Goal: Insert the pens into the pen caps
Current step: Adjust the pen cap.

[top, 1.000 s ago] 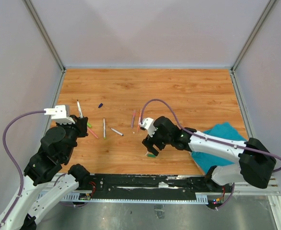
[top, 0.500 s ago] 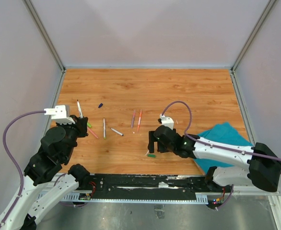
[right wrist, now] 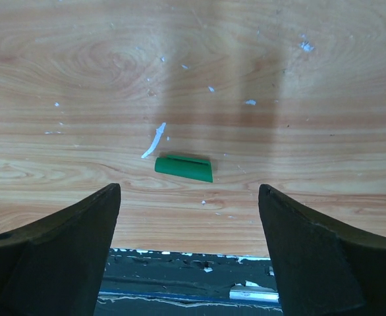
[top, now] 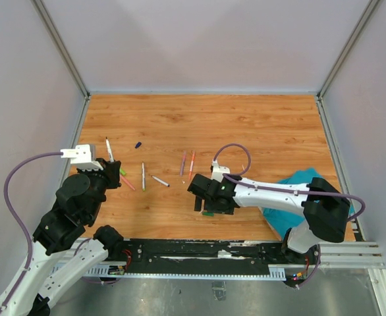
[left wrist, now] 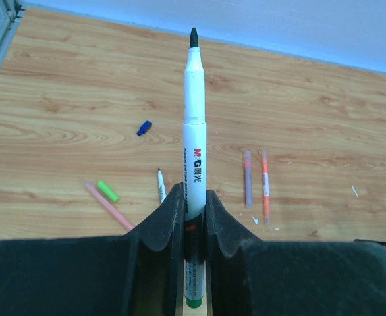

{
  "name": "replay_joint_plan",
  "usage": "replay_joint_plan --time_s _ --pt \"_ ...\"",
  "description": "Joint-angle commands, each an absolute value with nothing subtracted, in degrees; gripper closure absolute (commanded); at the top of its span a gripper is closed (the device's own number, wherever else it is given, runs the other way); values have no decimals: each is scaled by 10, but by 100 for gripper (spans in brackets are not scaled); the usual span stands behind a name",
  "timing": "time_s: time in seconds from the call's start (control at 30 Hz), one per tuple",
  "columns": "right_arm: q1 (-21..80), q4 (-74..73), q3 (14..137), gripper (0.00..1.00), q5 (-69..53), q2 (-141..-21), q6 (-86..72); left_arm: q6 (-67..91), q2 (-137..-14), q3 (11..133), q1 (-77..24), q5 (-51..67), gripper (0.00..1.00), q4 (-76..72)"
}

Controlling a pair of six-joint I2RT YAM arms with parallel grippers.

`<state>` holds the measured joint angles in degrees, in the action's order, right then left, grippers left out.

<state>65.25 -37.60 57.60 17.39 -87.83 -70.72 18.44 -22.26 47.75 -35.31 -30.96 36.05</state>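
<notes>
My left gripper [left wrist: 193, 194] is shut on a white pen [left wrist: 194, 118] with a green rear end, held upright with its dark tip up; from above, this pen [top: 108, 149] stands at the table's left. My right gripper [right wrist: 190, 191] is open just above a green pen cap [right wrist: 184, 167] lying flat near the front edge, and the cap [top: 208, 213] sits between and slightly beyond the fingers. A purple pen [top: 184, 162] and an orange pen [top: 192, 163] lie side by side mid-table. A pink pen [top: 128, 183], a light green cap [top: 122, 172] and a dark blue cap [top: 138, 144] lie left.
Two more pale pens [top: 143, 176] [top: 159, 180] lie left of centre. A teal cloth [top: 305, 191] lies at the right, under the right arm. The black rail [right wrist: 199, 276] runs just past the table's front edge, close to the green cap.
The right wrist has swung right and back left, ending over the green cap with its jaws wider. The left arm and its pen have not moved.
</notes>
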Motion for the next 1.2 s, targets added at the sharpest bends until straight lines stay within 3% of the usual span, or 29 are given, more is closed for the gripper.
replay_joint_plan --time_s 0.0,1.17 --pt "663 -406 592 16 158 -898 -732 180 -216 472 -346 -314 99 340" --pt "663 -409 627 47 146 -1014 -776 180 -215 471 -346 -317 100 341"
